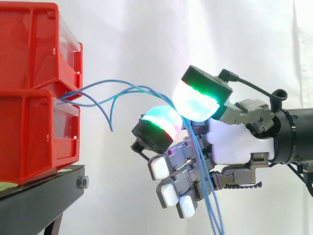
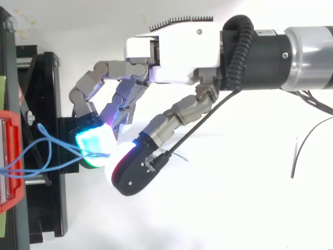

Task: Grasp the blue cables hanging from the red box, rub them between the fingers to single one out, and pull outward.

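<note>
Side view, from the left: the red box [image 1: 34, 137] sits stacked on the black stand [image 1: 44, 196], and the blue cables [image 1: 146, 90] come out of the gap at its front edge. They arc rightward through open air. One strand droops in a loop well short of me and rises back toward my hand. The rest run into my robot hand [image 1: 234, 142], where two glowing pads [image 1: 195, 100] are closed on them in a pinch. Past the pinch the strands hang down across my palm and off the bottom of the view.

Top view agrees: the strands fan out from the red box [image 2: 10, 156] and converge between my pads [image 2: 96, 143].

I judge these cables to be very light, limp and thin, probably slick-jacketed, so they will slide and roll against each other easily. A flat pad-to-pad pinch partway along the free span, as I have now, seems the right hold: enough slack toward the box to rub without tugging. I cannot tell how many strands lie in the pinch.
</note>
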You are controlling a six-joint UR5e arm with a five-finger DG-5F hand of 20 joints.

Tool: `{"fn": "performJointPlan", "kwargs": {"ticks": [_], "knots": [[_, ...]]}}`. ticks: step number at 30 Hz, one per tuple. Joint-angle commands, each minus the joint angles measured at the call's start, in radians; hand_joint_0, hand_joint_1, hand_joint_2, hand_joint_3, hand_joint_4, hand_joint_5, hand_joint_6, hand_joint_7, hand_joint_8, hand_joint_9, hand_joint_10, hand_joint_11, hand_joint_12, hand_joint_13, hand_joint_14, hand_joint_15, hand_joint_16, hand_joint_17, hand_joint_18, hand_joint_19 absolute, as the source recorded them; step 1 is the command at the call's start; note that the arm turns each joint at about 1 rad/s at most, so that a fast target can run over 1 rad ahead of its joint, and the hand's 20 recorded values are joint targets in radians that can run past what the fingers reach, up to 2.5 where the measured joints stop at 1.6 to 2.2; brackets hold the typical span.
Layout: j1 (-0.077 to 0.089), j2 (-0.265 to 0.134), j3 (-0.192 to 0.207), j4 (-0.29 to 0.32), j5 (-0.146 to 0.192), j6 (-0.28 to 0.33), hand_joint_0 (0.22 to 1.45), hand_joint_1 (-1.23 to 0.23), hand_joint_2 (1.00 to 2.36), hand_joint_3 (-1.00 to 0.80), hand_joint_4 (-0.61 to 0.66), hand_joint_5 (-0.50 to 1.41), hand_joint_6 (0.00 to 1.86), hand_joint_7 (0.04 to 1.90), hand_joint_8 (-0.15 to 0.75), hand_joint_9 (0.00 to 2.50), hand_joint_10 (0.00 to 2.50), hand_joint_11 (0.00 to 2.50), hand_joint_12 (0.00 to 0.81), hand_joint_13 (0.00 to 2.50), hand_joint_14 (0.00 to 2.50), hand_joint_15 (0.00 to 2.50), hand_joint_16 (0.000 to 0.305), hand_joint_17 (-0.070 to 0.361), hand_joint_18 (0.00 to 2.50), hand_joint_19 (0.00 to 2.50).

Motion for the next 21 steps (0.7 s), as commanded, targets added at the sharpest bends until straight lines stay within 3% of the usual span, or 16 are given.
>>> {"fn": "performJointPlan", "kwargs": {"ticks": [1,10,12,21], "knots": [[0.001,0.000,0.000,0.001,0.000,0.000,0.59,-0.64,1.01,-0.43,-0.05,-0.12,0.86,1.10,0.198,0.93,0.01,0.33,0.342,0.84,0.02,0.58,0.041,0.092,0.73,0.64],[-0.001,0.000,0.000,0.001,0.000,0.000,0.57,-0.71,1.02,-0.24,-0.01,-0.12,0.85,1.21,0.210,0.97,0.01,0.37,0.348,0.85,0.02,0.60,0.042,0.094,0.74,0.65],[-0.001,0.000,0.000,0.000,0.000,0.000,0.57,-0.61,1.01,-0.19,0.02,-0.11,0.85,1.13,0.237,1.01,0.01,0.30,0.392,0.89,0.02,0.57,0.051,0.115,0.80,0.62],[-0.001,0.000,0.000,0.001,0.000,0.000,0.56,-0.57,1.01,-0.13,0.04,-0.09,0.84,1.10,0.249,1.02,0.01,0.28,0.409,0.90,0.02,0.57,0.055,0.124,0.81,0.61]]}}
